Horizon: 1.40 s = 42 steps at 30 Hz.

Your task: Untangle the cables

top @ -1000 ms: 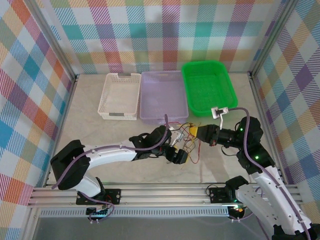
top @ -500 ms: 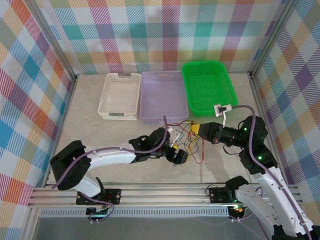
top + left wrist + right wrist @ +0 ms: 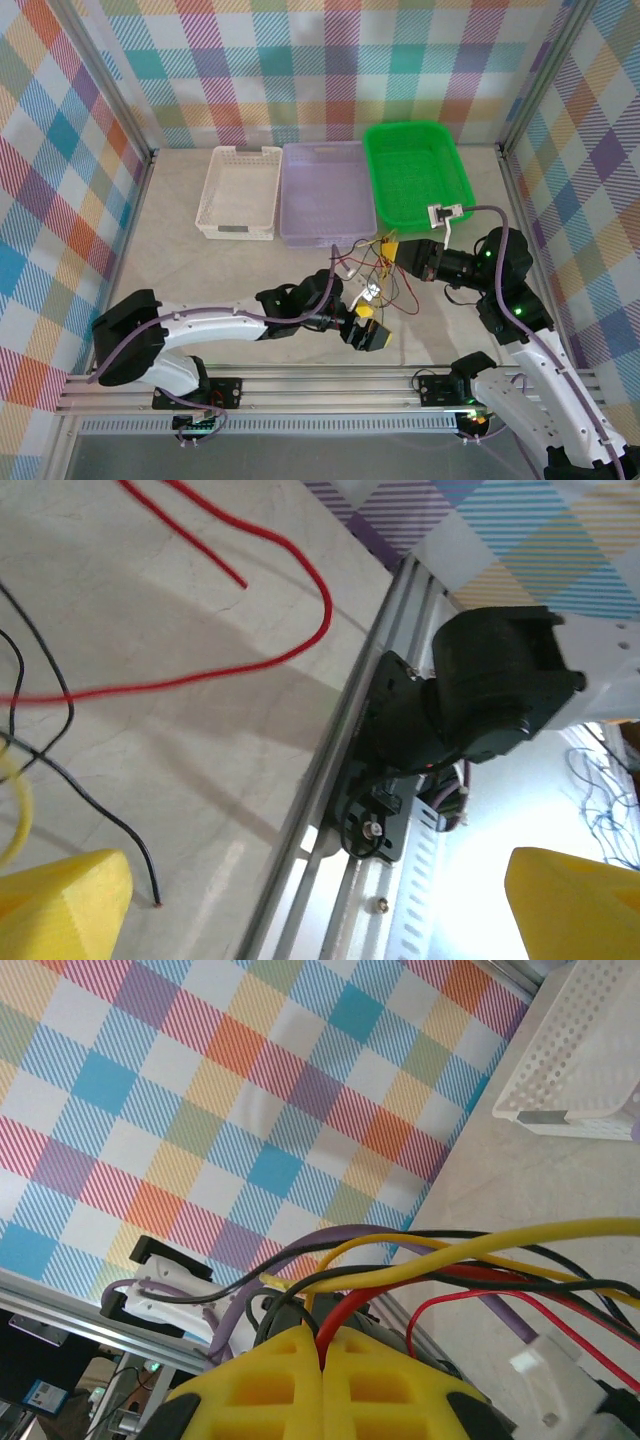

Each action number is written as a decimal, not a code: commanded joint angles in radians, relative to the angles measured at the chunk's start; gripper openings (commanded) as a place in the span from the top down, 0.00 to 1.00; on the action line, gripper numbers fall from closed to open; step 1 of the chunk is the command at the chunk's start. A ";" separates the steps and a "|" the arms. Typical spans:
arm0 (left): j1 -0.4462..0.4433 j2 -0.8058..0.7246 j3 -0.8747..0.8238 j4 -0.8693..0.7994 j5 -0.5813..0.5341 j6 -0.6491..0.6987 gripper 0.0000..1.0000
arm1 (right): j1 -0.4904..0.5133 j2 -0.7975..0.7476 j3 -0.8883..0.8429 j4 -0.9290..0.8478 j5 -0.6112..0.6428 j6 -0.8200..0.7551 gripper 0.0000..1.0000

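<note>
The right claw [image 3: 322, 1340] pinches the tangled cables [image 3: 500, 1233]; the left claw [image 3: 320, 905] gapes empty nearby over the desk [image 3: 190, 270]. A hard tug could tighten the snarl.

The cables [image 3: 372, 266]: thin red, yellow and black strands, tangled together. Loose ends dangle above the counter [image 3: 200, 270].

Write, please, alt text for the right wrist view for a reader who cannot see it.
The right tool, its yellow fingers pressed together at the bottom, pinches a red cable from a bundle of yellow, black and red cables running off to the right. Behind are a plaid wall, pale table and a white perforated basket at top right.
</note>
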 commanded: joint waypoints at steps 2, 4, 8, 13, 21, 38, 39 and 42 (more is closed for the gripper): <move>-0.016 0.000 0.040 -0.124 -0.161 0.045 0.06 | 0.007 -0.013 0.052 -0.025 0.027 -0.031 1.00; -0.016 -0.035 0.018 -0.142 -0.254 0.047 0.06 | 0.007 -0.012 0.047 -0.025 0.029 -0.031 1.00; -0.016 -0.109 -0.039 -0.140 -0.372 0.052 0.06 | 0.008 -0.012 0.032 -0.004 0.026 -0.019 1.00; -0.015 -0.250 -0.138 -0.061 -0.436 0.056 0.19 | 0.011 -0.006 0.027 -0.003 0.020 -0.024 1.00; 0.035 -0.403 -0.193 -0.075 -0.490 0.038 0.68 | 0.012 -0.004 -0.011 -0.003 0.028 -0.041 1.00; 0.064 -0.664 -0.297 -0.042 -0.548 -0.123 0.01 | 0.023 0.017 -0.079 0.079 0.016 -0.030 1.00; 0.065 -0.664 -0.293 -0.062 -0.577 -0.129 0.01 | 0.026 0.018 -0.079 0.084 0.013 -0.029 1.00; 0.083 -0.683 -0.303 -0.077 -0.642 -0.156 0.00 | 0.033 0.019 -0.084 0.093 0.008 -0.027 1.00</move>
